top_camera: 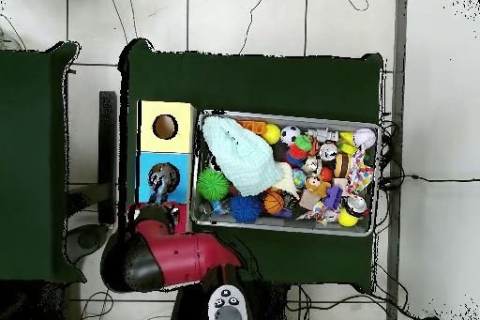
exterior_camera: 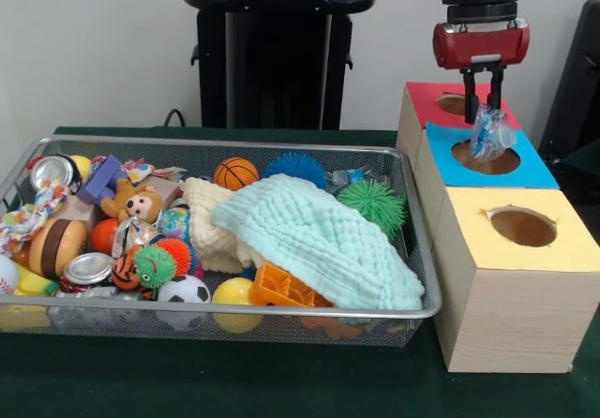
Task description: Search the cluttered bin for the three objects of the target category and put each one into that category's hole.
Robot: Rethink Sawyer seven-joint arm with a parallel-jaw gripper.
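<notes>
Claw: your gripper (exterior_camera: 483, 99) hangs directly above the blue box (exterior_camera: 534, 169), its fingers clamped on a crumpled clear plastic bottle (exterior_camera: 491, 135).
Held item: the bottle dangles just over the hole (exterior_camera: 486, 159) in the blue box; you cannot tell from either view whether it touches the rim.
Writing: you will find no legible brand or label anywhere.
Boxes: a red box (exterior_camera: 424, 99) stands behind the blue box and a yellow box (exterior_camera: 572, 249) in front of it, all touching in a row.
Bin: the wire bin (exterior_camera: 412, 310) sits just beside the blue box, holding a pale green cloth (exterior_camera: 319, 240), a green spiky ball (exterior_camera: 373, 202), a blue spiky ball (exterior_camera: 295, 167) and a small basketball (exterior_camera: 235, 172).
Surface: a dark green table cover (exterior_camera: 234, 380) lies under the blue box and bin.
Room: pale wall behind; white tiled floor (top_camera: 234, 16) with cables.
</notes>
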